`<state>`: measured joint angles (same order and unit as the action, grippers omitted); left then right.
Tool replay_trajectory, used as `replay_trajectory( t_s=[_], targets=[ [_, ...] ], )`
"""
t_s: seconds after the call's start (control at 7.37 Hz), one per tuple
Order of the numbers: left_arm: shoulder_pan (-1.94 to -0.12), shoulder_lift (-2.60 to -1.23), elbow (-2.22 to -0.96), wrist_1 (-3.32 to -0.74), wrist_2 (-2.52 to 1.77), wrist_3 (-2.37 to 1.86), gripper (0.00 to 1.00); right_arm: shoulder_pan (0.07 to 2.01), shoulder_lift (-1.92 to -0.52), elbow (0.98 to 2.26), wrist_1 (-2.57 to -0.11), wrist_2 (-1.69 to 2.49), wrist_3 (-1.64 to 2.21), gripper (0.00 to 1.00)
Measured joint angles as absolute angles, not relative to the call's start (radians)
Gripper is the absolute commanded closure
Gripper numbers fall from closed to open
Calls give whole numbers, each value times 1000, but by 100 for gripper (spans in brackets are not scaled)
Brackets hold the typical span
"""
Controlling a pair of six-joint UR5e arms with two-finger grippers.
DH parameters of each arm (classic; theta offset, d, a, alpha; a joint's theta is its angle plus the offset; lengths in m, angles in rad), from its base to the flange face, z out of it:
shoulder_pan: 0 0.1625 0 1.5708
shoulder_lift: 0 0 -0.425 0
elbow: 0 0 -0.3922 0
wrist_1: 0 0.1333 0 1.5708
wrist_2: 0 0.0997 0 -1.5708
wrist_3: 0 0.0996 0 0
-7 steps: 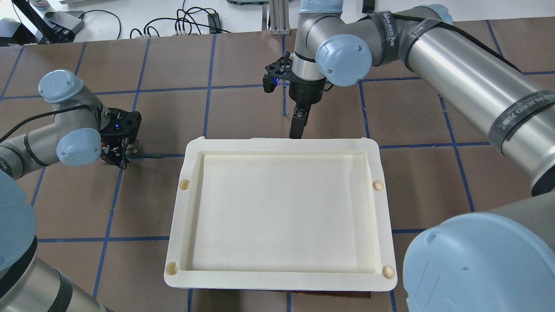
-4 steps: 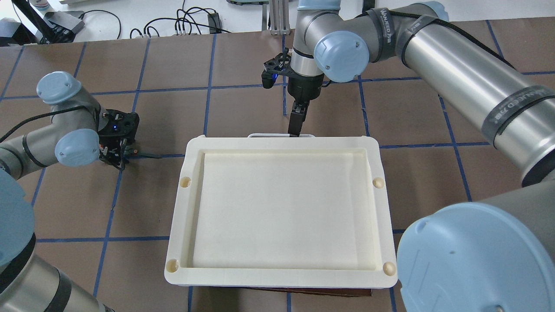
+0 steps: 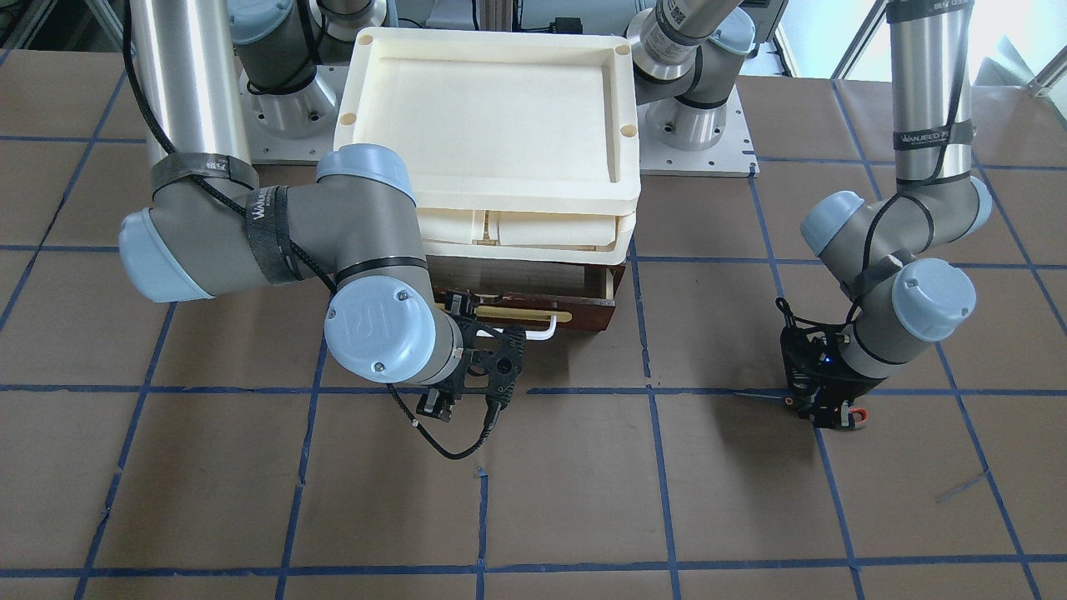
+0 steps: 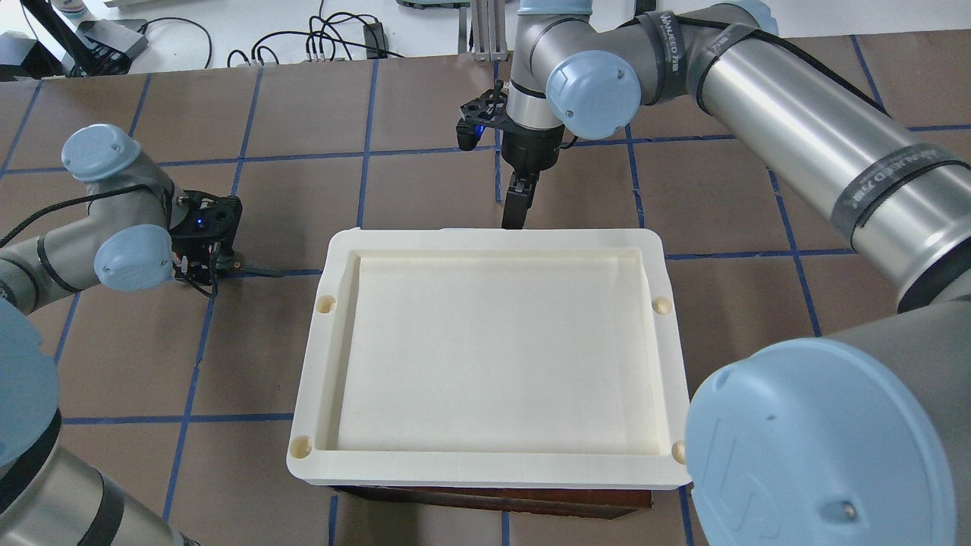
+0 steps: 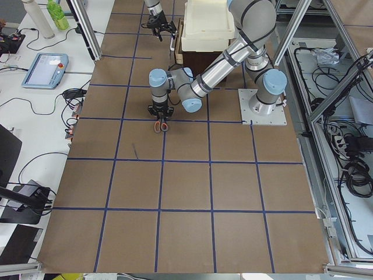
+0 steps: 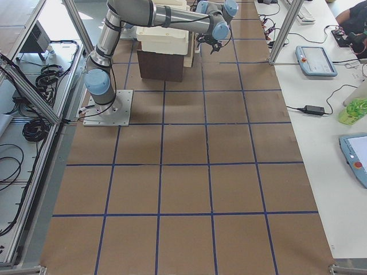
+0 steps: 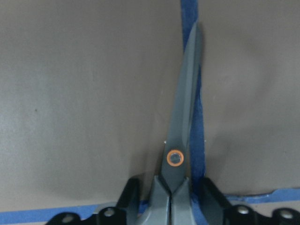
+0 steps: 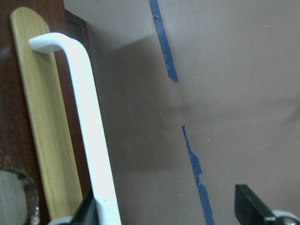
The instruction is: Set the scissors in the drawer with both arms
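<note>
The scissors (image 7: 180,140) lie flat on the brown table at my left, blades along a blue tape line; their orange-lined loops show in the front view (image 3: 859,414). My left gripper (image 4: 201,274) stands over them, its jaws open and close on either side of the handle neck (image 7: 171,197). The dark wooden drawer (image 3: 588,310) is slightly open under the cream trays. My right gripper (image 4: 514,216) is open, with one finger (image 8: 89,211) against the white bar handle (image 8: 86,117).
Stacked cream trays (image 4: 318,356) sit on the brown cabinet (image 4: 493,502) and hide the drawer from above. Cables and equipment (image 4: 334,42) lie beyond the table's far edge. Blue tape lines grid the table.
My right gripper has moved away from my base at the handle, and the top tray's far edge has shifted the same way. My left gripper has shifted slightly over the scissors, which have not moved.
</note>
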<state>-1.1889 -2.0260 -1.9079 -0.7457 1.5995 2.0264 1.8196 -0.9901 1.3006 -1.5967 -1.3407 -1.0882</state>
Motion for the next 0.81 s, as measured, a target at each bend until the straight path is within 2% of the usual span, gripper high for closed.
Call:
replay_trajectory(
  t_s=[0.81],
  targets=[
    [-1189,-1997,-1896,-752,1598,2025,90,1814,-983,1275,-1597,-1341,-1085,0]
  ],
)
